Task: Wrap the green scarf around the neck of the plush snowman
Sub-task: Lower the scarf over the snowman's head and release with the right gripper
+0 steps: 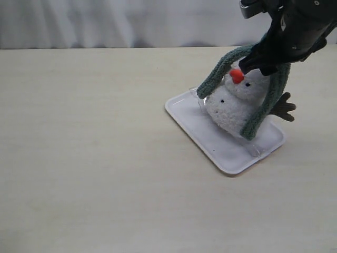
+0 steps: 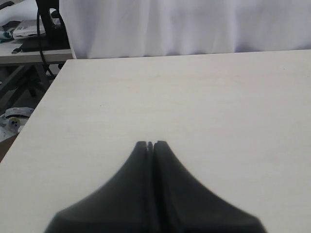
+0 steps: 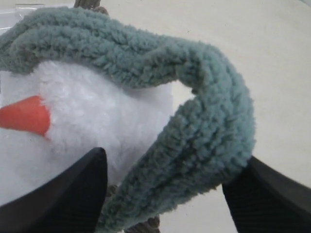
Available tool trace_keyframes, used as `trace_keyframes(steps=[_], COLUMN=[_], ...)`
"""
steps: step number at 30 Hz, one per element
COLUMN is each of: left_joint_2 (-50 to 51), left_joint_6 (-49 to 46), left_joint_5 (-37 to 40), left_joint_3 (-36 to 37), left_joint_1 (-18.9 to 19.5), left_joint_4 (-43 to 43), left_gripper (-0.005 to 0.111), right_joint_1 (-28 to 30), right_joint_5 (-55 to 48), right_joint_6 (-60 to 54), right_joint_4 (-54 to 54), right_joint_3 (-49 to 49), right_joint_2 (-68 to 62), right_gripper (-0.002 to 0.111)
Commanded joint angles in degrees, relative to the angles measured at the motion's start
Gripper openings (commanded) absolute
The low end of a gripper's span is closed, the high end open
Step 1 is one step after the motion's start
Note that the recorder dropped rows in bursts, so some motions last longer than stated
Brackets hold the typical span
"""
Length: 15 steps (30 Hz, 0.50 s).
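Observation:
The plush snowman (image 1: 237, 103) sits on a flat white tray (image 1: 210, 137), its orange nose (image 1: 237, 76) pointing left. The green scarf (image 1: 216, 76) is draped over its head, one end hanging down each side of the body. My right gripper (image 1: 258, 62) hovers at the head. In the right wrist view its jaws (image 3: 176, 158) stand wide apart around a fold of the scarf (image 3: 204, 126), beside the snowman's white head (image 3: 97, 107); only the fold's outer edge touches one finger. The neck is hidden. My left gripper (image 2: 151, 144) is shut on nothing above bare table, and is out of the exterior view.
A brown twig arm (image 1: 284, 108) sticks out past the tray's right side. The pale wooden table (image 1: 84, 158) stretches left and forward of the tray. A white curtain (image 1: 131, 21) backs the table. Clutter and cables (image 2: 29, 34) lie beyond the table's corner.

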State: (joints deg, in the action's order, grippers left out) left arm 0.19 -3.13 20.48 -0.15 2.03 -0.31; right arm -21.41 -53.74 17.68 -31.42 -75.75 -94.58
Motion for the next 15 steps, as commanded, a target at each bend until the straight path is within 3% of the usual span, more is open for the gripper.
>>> trace_keyframes(steps=[1, 15], left_joint_2=[-0.19, -0.19], left_joint_6=[-0.09, -0.09], left_joint_5=[-0.54, -0.69], left_joint_3=[0.15, 0.15], left_joint_1=[-0.24, -0.24], left_joint_4=[-0.23, -0.23], left_gripper=[0.0, 0.0], right_joint_1=[0.25, 0.87], right_joint_5=[-1.12, -7.73], right_joint_6=[-0.09, -0.09], right_joint_4=[0.96, 1.22], right_joint_3=[-0.3, -0.3], right_joint_2=[0.13, 0.13], right_gripper=[0.064, 0.064])
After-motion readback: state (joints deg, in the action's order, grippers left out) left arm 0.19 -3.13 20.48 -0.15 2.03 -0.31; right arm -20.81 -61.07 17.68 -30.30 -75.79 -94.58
